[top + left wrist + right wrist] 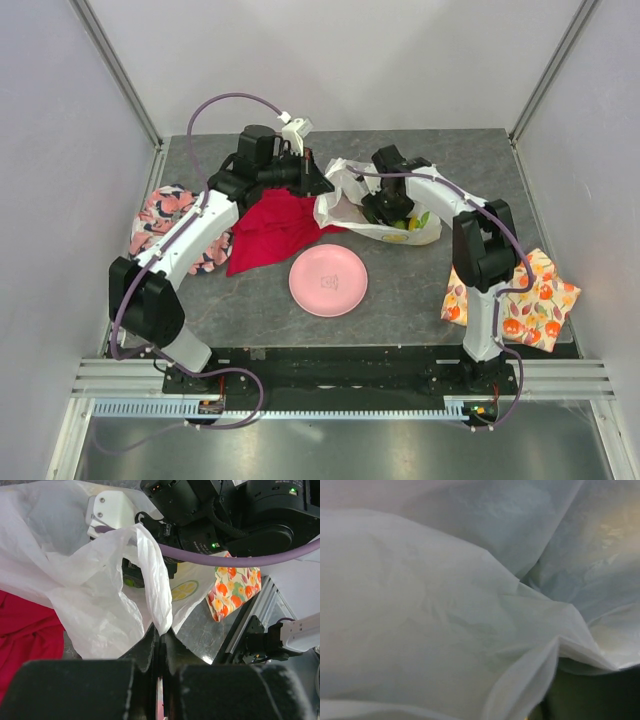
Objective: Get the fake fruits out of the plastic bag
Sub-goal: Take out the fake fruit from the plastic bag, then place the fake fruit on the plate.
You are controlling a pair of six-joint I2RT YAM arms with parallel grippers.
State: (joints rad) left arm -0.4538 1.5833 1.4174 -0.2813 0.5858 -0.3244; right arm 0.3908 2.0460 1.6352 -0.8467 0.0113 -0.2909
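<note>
Even bright overhead light, soft shadows; right wrist view blurred, too close; left wrist foreground defocused.

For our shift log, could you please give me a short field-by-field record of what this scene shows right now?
Left gripper: shut on an edge of the plastic bag
Right gripper: reaching into the bag's mouth; fingers hidden, state unclear
Fake fruits: green and yellow pieces visible inside the bag
Pink plate: near side of the bag, no fruit on it
Red cloth: left of the bag, below the left arm
Fruit-printed orange cloth: table's right edge
</note>
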